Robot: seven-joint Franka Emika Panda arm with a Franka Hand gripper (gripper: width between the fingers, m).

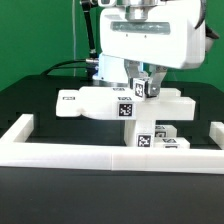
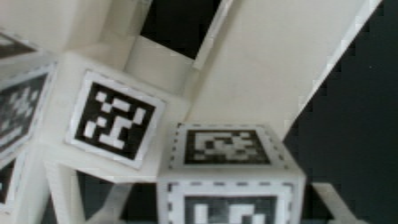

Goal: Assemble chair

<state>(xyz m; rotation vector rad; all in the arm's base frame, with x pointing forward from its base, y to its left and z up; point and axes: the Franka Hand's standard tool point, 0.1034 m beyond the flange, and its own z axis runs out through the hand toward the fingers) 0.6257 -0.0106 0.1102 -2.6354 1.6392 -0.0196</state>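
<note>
The view is filled at close range by white chair parts. One square block [image 2: 107,120] carries a black-and-white tag [image 2: 112,121] on its facing side. Just beside it, a second block [image 2: 228,170] shows two tags [image 2: 226,147]. Behind them white bars [image 2: 267,70] frame a dark opening [image 2: 182,25]. The picture is blurred.

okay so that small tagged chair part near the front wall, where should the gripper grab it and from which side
Judging by the exterior view, take the small part from above, jaws across its narrow width. It lies low on the table beside the front wall, so a side approach looks blocked.
</note>
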